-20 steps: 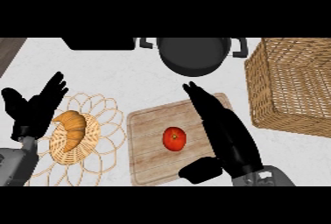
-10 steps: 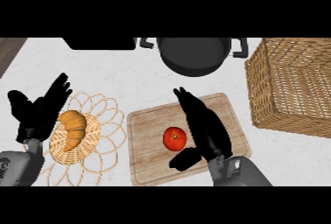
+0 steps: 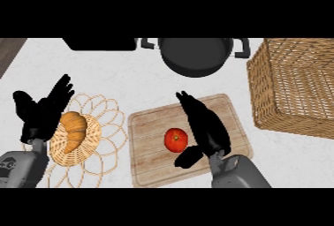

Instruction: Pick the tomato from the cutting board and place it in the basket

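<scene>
Right hand (image 3: 203, 128) now closer beside tomato (image 3: 176, 139), open, empty.

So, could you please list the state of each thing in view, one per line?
Red tomato: on the wooden cutting board, not yet gripped.
Right hand: open, beside the tomato.
Left hand: open, resting.
Woven wicker basket: upright, no tomato inside.
Black pot: uncovered.

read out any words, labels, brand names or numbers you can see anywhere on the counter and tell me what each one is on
None: no readable text shows on the tomato, cutting board, basket, pot, bread or either hand.
The left forearm carries a small dark mark, too small to read.
</scene>
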Motion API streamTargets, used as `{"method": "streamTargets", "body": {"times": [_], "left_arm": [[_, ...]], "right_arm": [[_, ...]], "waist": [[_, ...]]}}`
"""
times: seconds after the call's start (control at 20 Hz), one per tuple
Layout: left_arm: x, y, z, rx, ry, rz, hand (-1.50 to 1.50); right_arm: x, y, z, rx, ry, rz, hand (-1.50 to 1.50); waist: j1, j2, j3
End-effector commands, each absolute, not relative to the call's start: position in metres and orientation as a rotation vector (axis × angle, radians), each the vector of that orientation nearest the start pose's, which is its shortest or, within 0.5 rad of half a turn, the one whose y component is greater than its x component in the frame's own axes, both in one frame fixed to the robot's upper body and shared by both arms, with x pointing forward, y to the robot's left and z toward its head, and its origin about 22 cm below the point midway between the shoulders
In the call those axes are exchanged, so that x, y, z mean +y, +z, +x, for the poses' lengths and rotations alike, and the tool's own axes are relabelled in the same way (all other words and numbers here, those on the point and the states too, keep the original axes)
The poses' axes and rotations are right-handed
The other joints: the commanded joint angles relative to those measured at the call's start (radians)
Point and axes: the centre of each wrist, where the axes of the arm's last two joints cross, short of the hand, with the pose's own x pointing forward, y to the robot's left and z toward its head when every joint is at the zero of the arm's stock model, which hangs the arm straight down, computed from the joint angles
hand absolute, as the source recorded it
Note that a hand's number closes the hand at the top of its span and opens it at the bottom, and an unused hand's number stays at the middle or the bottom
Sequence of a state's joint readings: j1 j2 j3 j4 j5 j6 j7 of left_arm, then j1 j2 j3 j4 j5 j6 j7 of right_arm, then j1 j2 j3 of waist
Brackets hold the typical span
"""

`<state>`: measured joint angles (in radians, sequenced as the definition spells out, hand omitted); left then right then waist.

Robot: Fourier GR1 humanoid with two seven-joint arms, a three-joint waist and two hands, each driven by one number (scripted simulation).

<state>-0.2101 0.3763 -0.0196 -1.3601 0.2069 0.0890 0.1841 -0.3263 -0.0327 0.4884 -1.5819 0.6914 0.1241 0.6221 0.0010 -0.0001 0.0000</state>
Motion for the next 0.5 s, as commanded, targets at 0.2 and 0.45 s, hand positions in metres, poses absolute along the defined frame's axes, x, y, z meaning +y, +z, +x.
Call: {"method": "streamTargets", "body": {"times": [0.2,0.45], "left_arm": [[0.319,0.046,0.292,-1.385,-0.079,0.193,0.00],[0.313,0.032,0.292,-1.389,-0.071,0.192,0.00]], "right_arm": [[-0.120,0.071,0.272,-1.354,0.947,-0.384,-1.50],[-0.095,0.062,0.259,-1.370,1.011,-0.358,-1.50]], "waist": [[0.001,-0.001,0.000],[0.000,0.000,0.000]]}}
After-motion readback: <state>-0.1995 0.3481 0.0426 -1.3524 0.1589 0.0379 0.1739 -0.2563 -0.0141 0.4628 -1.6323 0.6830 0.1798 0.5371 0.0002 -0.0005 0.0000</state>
